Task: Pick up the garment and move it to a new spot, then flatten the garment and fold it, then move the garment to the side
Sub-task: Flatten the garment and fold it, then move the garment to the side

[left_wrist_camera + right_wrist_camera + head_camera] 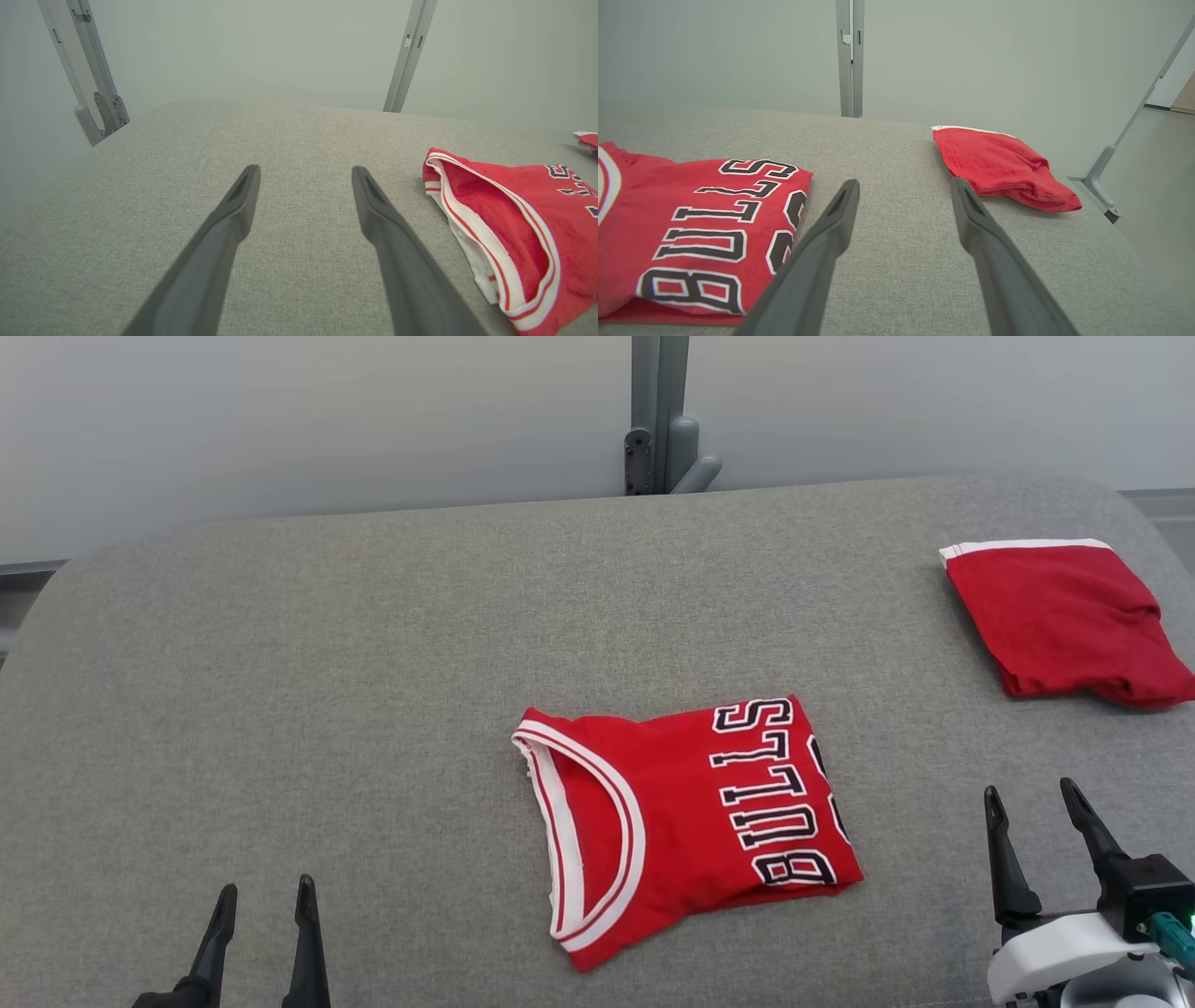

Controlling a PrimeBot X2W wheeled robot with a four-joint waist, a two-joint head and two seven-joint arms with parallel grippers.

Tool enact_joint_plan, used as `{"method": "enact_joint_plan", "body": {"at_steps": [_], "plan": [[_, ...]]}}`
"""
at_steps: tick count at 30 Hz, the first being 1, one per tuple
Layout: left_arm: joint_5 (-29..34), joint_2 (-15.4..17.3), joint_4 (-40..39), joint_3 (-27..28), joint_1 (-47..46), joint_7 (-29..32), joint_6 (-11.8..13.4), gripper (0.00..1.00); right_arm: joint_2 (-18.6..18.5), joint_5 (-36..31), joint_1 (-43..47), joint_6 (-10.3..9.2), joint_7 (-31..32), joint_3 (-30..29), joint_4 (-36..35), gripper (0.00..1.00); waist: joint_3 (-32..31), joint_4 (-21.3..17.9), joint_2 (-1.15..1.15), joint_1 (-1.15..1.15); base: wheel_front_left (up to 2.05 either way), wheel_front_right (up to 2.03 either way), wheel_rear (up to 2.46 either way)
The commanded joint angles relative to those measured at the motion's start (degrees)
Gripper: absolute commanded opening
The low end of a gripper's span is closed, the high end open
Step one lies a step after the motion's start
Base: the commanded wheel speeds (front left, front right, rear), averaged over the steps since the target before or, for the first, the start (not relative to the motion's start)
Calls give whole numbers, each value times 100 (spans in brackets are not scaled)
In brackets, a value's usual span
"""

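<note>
Garment (686,821) is found folded on the grey table (280,709). Left gripper (266,887) and right gripper (1030,788) are held wide, empty. Another red cloth (1064,621) is laid aside.

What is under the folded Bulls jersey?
The grey fabric tabletop shows all around the jersey, which lies flat on it. Its lower folded layers and the patch beneath are covered.

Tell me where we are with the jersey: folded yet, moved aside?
Done: the jersey lies folded in the middle of the table. In hand: nothing; the left gripper and right gripper are open, empty, clear of it. Left: moving it to the side, perhaps beside the red bundle at far right.
</note>
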Motion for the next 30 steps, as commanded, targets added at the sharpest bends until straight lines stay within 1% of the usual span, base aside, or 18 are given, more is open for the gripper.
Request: {"method": "enact_joint_plan", "body": {"at_steps": [1, 3, 5, 6, 8, 10, 11, 14, 15, 16, 17, 19, 20, 22, 24, 26, 30], "plan": [[31, 9, 19, 12, -40, 2, -23, 100, -3, -41, 29, -6, -19, -3, 32, 100, 14, 11, 0, 0, 0, 0, 0], [32, 10, 33, 10, -56, 2, -26, 100, 41, 19, -24, -6, -19, -30, 113, 100, 20, 21, 0, 0, 0, 0, 0], [29, 9, 37, 22, -81, 2, -31, 100, 129, 221, -97, -5, -18, -55, 327, 100, 47, 34, 0, 0, 0, 0, 0], [22, 10, 29, 35, -90, 2, -32, 100, 121, 310, -158, -4, 29, 77, 464, 100, 64, 34, 0, 0, 0, 0, 0], [-10, 10, -17, 56, -78, 2, -34, 100, 101, 630, -500, -7, 215, 210, 431, 100, 106, 14, 0, 0, 0, 0, 0], [-45, 9, -52, 48, -36, 2, -35, 100, -20, 903, -694, -4, 674, 475, 282, 100, 136, 17, 0, 0, 0, 0, 0], [-55, 9, -54, 38, -21, 2, -36, 100, -67, 1078, -828, -9, 929, 486, 167, 100, 151, 26, 0, 0, 0, 0, 0], [-119, 10, -62, 46, -48, 2, -37, 100, -196, 1559, -1142, -5, 1999, 683, -53, 100, 216, 81, 0, 0, 0, 0, 0], [-136, 10, -65, 42, -68, 2, -37, 100, -290, 1644, -1249, -5, 2322, 741, -104, 100, 239, 105, 0, 0, 0, 0, 0], [-136, 10, -65, 42, -68, 2, -37, 100, -290, 1644, -1249, -5, 2322, 741, -104, 100, 239, 105, 0, 0, 0, 0, 0], [-159, 9, -59, 10, -95, 2, -37, 100, -369, 1785, -1334, -5, 2631, 788, -128, 100, 265, 145, 0, 0, 0, 0, 0], [-244, 11, -45, 16, -146, 2, -37, 100, -337, 2137, -1465, -3, 3164, 897, -59, 100, 344, 197, 0, 0, 0, 0, 0], [-243, 10, -49, -24, -193, 2, -38, 100, -419, 2163, -1548, -4, 3353, 927, 0, 100, 392, 239, 0, 0, 0, 0, 0], [-298, 9, -48, -52, -232, 3, -38, 100, -404, 2275, -1646, -5, 3667, 1049, 174, 100, 480, 291, 0, 0, 0, 0, 0], [-314, 10, -36, -50, -256, 3, -37, 100, -329, 2302, -1811, -4, 3788, 1065, 379, 100, 559, 329, 0, 0, 0, 0, 0], [-373, 10, -5, -4, -335, 3, -37, 100, -235, 2263, -1953, -4, 3947, 1251, 762, 100, 660, 361, 0, 0, 0, 0, 0], [-353, 10, 22, -6, -392, 3, -36, 100, -163, 2172, -2189, -4, 3966, 1427, 1277, 100, 753, 378, 0, 0, 0, 0, 0]]}}
